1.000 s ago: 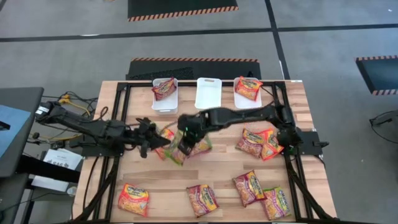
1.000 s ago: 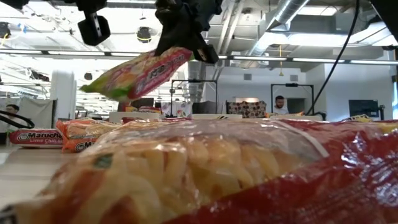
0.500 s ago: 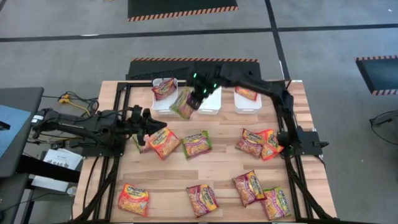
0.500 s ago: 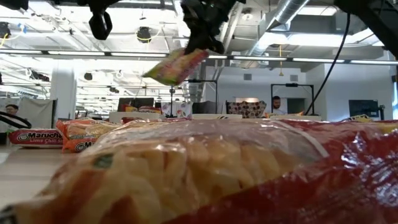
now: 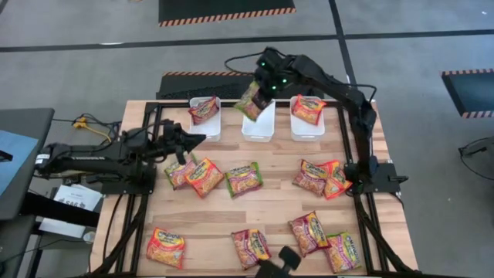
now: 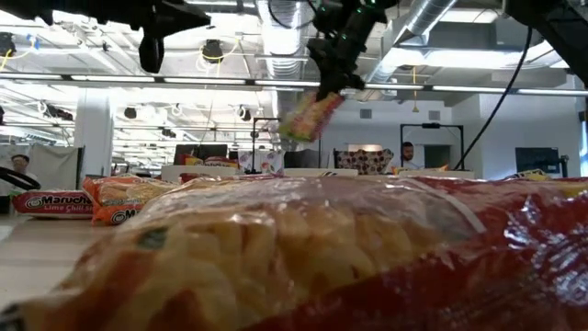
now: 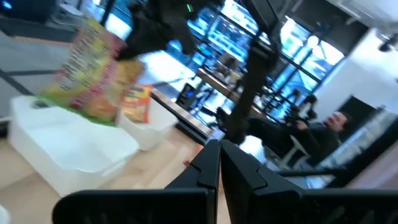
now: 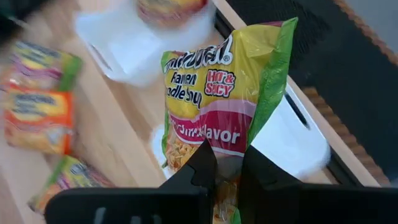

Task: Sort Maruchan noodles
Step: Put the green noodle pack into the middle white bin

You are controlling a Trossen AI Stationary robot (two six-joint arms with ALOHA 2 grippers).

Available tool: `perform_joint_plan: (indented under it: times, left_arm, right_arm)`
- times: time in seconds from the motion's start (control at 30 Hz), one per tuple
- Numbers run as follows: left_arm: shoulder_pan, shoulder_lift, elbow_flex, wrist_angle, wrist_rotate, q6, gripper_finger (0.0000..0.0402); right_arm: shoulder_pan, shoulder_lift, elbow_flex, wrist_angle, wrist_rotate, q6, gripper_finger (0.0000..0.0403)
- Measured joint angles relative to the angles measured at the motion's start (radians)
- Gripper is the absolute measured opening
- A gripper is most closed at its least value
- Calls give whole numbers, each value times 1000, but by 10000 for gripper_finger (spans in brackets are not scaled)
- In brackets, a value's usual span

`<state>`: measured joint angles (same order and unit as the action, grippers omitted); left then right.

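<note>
My right gripper point(image 5: 263, 85) is shut on a green-edged Maruchan packet point(image 5: 252, 101) in the air over the middle white bin point(image 5: 259, 128); the low view shows that packet point(image 6: 310, 116) below the gripper point(image 6: 334, 79). The left bin point(image 5: 204, 122) holds a red-edged packet point(image 5: 204, 109) and the right bin point(image 5: 307, 126) an orange one point(image 5: 308, 109). My left gripper point(image 5: 190, 140) hovers shut over the table's left part, above a green-edged packet point(image 5: 178, 171). Several more packets lie flat on the table. My right gripper pinches the green-edged packet between its two fingers point(image 8: 202, 163) at one end seam point(image 8: 227, 160), coming from above. The packet point(image 8: 224, 99) is lifted clear and hangs tilted below the fingers, over the middle bin point(image 8: 298, 134).
Loose packets lie at mid-table point(image 5: 204, 176), point(image 5: 244, 178), point(image 5: 312, 176), point(image 5: 336, 177) and along the near edge point(image 5: 166, 247), point(image 5: 251, 247), point(image 5: 309, 233), point(image 5: 342, 252). A small dark object point(image 5: 279, 261) sits at the near edge. People sit in the room beyond point(image 6: 413, 153).
My right gripper has risen from mid-table and swung to the far edge, carrying the green-edged packet lifted clear until it hangs over the middle bin. My left gripper has drawn away from the mid-table packets toward the far edge.
</note>
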<state>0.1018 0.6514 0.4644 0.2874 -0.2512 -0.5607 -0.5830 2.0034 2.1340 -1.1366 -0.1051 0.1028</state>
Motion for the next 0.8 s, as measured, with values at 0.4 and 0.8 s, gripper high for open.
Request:
perform_joint_plan:
  times: [0.4,0.8]
  left_arm:
    - [138,0,0,-9,0,-1,0]
    - [225,1,0,-9,0,-1,0]
  right_arm:
    - [-131,-248,-555,552,-131,127,51]
    - [-108,-337,-909,1003,24,183,51]
